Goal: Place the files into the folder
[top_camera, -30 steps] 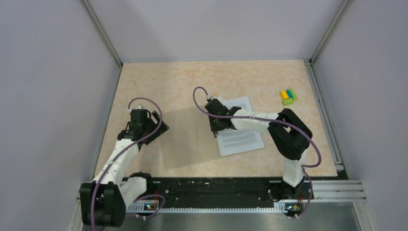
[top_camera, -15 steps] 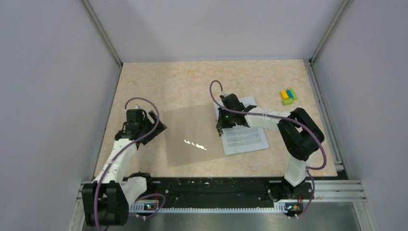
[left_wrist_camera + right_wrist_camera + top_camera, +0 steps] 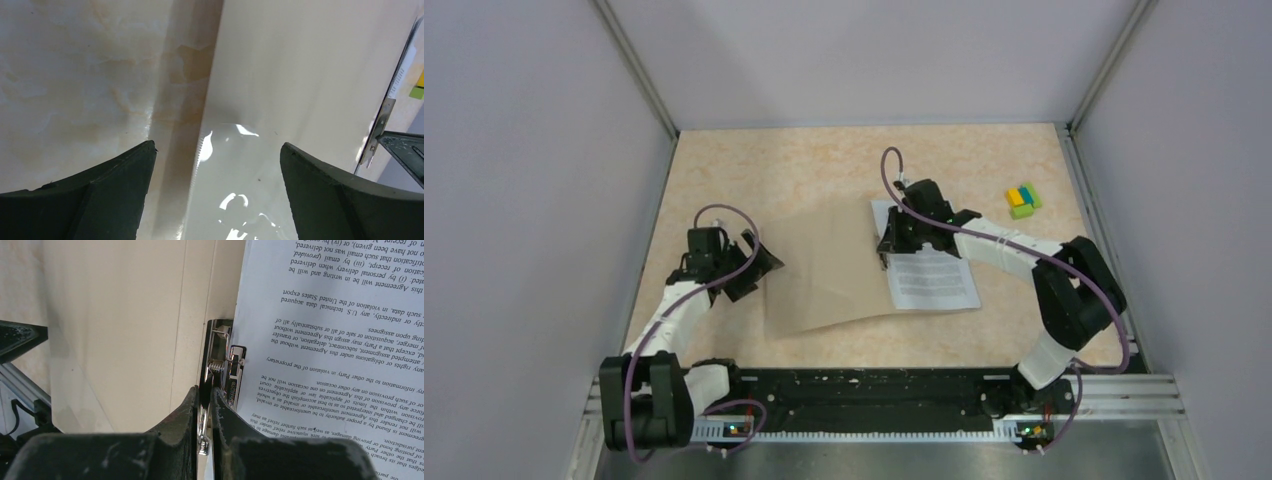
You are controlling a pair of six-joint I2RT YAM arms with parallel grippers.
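My right gripper [image 3: 205,396] pinches the metal clip [image 3: 224,367] at the spine of the folder [image 3: 824,275]. The files [image 3: 340,340] lie just right of it, their long axis along the spine. The cover spreads left toward my left gripper [image 3: 746,268], which stands wide.

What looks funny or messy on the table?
The folder flap is bowed, its edge lifted off the table, not flat. The files sit slightly tilted. A small block cluster lies off alone.

Open tabletop [image 3: 794,165] lies beyond the folder [image 3: 824,270]; blocks [image 3: 1023,200] stand far right.
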